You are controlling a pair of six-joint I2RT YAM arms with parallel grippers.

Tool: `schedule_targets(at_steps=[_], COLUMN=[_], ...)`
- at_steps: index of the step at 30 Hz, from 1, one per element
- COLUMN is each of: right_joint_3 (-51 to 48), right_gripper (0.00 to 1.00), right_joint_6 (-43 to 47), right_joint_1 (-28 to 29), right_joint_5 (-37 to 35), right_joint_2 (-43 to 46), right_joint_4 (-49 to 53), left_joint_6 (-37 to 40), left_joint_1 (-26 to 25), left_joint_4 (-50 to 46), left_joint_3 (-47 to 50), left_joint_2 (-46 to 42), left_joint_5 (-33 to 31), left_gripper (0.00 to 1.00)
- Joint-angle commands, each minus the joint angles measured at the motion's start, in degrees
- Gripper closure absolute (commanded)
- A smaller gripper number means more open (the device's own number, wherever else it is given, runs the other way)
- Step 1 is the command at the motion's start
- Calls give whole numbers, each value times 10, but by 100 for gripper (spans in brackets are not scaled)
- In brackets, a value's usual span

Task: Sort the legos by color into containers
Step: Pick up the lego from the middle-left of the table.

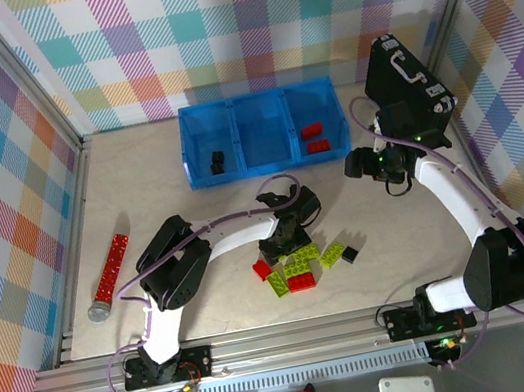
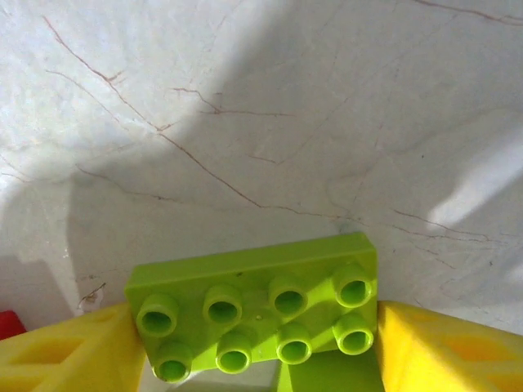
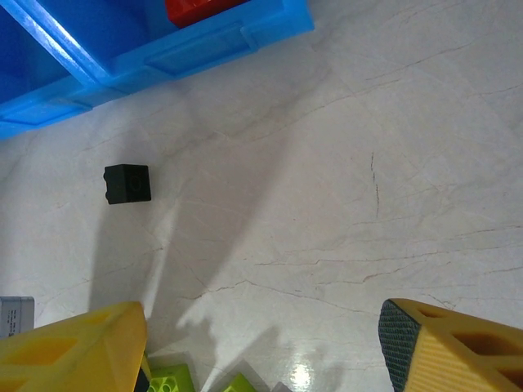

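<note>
item: lime green brick (image 2: 257, 314), eight studs, among the loose legos (image 1: 301, 270) on the bench (image 2: 327, 98), apart from the containers (image 1: 267, 168).
handling: likely light, rigid, glossy and a bit slippery. best pinched across its flat side walls, not the studs.
left claw (image 2: 255, 347): fingers flank its short ends, cannot tell if clamped.
right claw (image 3: 261, 347): apart, holding nothing.
</note>
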State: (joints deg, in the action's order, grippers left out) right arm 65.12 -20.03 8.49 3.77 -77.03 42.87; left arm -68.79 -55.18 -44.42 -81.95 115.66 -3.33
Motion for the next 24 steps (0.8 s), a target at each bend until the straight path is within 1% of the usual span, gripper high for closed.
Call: schedule_targets(at_steps=[1,4,13,19,24], right_joint_3=[-6,-6,-9,-11,-11], right_gripper=[24,24,24,24,24], right_joint_6=[11,11,9,8,5], right_joint_1=[-6,-7,-8,-8,-8], right_joint_5=[14,17,19,15,9], right_joint_2=[13,13,14,18,27], right_joint_4=[-5,-5,-4,2,11], left_joint_6=[-13,-13,12,56,118], left_joint_1=[5,6,12,19,31], left_joint_4=[11,11,-5,-22,-15], left_joint_3=[5,7,1,-15,-24], left_joint_2=[7,-1,-24,-38,-59], left_joint_5=[11,6,-21,-50,-67], left_gripper=[33,35,37,38,38])
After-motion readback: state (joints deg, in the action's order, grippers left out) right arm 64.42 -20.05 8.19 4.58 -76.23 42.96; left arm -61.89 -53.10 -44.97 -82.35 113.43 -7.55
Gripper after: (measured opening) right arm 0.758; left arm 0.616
